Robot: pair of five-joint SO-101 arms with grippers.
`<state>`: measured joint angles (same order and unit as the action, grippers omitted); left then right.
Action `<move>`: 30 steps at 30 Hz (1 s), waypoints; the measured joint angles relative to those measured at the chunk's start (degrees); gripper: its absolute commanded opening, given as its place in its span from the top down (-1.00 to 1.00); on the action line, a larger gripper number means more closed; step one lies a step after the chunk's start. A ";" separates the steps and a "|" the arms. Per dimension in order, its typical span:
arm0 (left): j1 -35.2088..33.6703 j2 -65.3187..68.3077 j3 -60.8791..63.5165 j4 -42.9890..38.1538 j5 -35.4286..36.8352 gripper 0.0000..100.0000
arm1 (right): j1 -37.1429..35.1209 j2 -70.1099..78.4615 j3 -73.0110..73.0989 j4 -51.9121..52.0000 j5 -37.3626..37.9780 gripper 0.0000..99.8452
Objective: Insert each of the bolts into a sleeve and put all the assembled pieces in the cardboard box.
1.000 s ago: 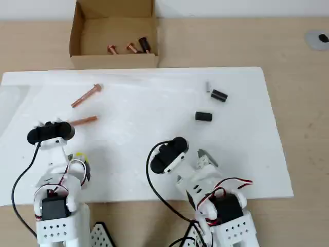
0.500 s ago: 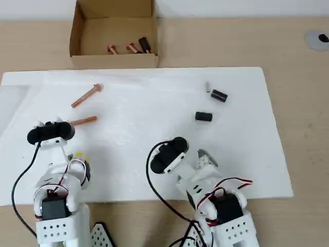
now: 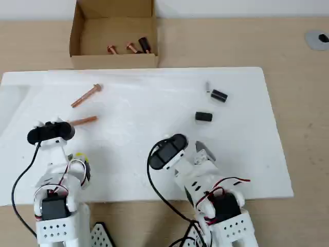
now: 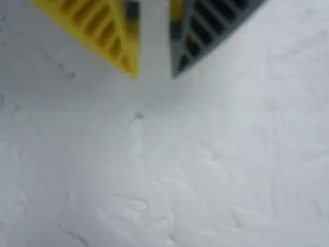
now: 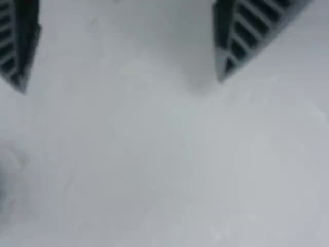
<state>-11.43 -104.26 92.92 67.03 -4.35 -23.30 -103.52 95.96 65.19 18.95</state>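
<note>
Landmark: a white textured foam sheet [image 3: 154, 103] lies spread over a light wooden table [image 3: 303, 113].
Cardboard box: the open brown cardboard box [image 3: 113, 62] stands on the table just past the sheet's far edge, toward its left end. A few small copper and black pieces [image 3: 131, 47] lie inside it, close to the wall that faces the sheet.
Bolts: two copper-coloured metal bolts lie loose and apart on the sheet's left half. The far bolt [image 3: 86, 95] lies slanted nearer the far edge, and the near bolt [image 3: 82, 121] lies closer to the sheet's middle line.
Sleeves: two short black cylindrical sleeves sit on the sheet's right half, close together but not touching and well apart from the bolts. They are the far sleeve [image 3: 219, 95] and the near sleeve [image 3: 203, 117].
Left arm: the white left arm [image 3: 56, 177] rises over the sheet's near edge at the left end.
Left gripper: the left gripper [image 4: 154, 74], one finger yellow and one dark, points at bare sheet. Its fingers are drawn nearly together with a thin strip of sheet between them, grasping nothing.
Right arm: the white right arm [image 3: 205, 180] stands over the sheet's near edge, right of centre.
Right gripper: the right gripper [image 5: 121, 85] is released, its dark fingers spread wide over bare sheet.
</note>
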 measured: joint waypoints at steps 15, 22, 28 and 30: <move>-3.87 0.00 -5.10 -5.63 -5.98 0.89 | 5.19 0.00 -6.77 3.52 5.36 0.45; -11.52 9.85 -19.34 -10.55 -14.42 0.82 | 10.02 1.41 -13.36 -1.23 5.36 0.45; -13.63 36.57 -41.49 -8.79 -11.43 0.82 | 9.93 21.10 -28.13 -7.12 5.36 0.45; -11.52 47.65 -50.73 -5.36 -11.43 0.82 | 9.93 30.77 -35.34 -7.03 4.31 0.45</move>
<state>-22.95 -56.62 42.20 61.67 -15.78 -13.36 -72.75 60.62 58.15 23.25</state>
